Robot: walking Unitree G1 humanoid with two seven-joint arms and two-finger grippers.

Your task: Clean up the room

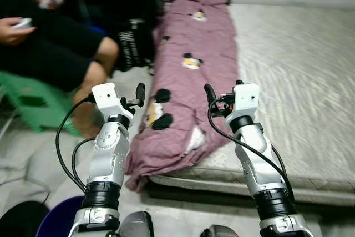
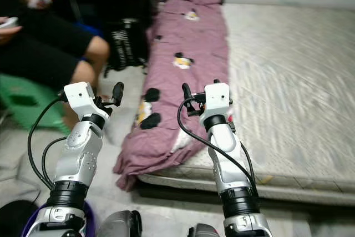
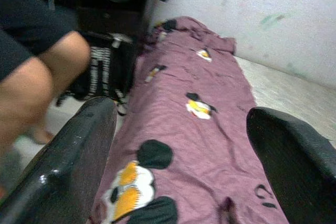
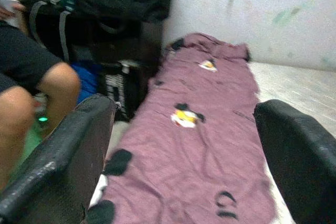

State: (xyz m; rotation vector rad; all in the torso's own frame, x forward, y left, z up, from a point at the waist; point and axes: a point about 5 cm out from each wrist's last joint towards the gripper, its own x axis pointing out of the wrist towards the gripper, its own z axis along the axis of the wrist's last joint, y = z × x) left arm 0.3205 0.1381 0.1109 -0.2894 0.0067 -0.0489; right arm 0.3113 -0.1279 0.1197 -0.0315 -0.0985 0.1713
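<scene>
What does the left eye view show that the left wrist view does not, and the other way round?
The left eye view alone shows both silver arms, the right gripper, the green stool and the person's hands. The left wrist view alone shows the left gripper's fingers close up, spread apart. Both share the purple blanket on the mattress, the black bag and the person's knee.

Both silver arms raised fwd, forearms angled up, wrists level w/ each other. Left gripper [image 1: 140, 94] out front on the left, jaws spread wide, holding nothing; black cables loop off its wrist. Right gripper [image 1: 209, 92] opposite on the right, jaws also spread wide & holding nothing, cable trailing down the forearm. The two grippers point fwd, apart.
</scene>
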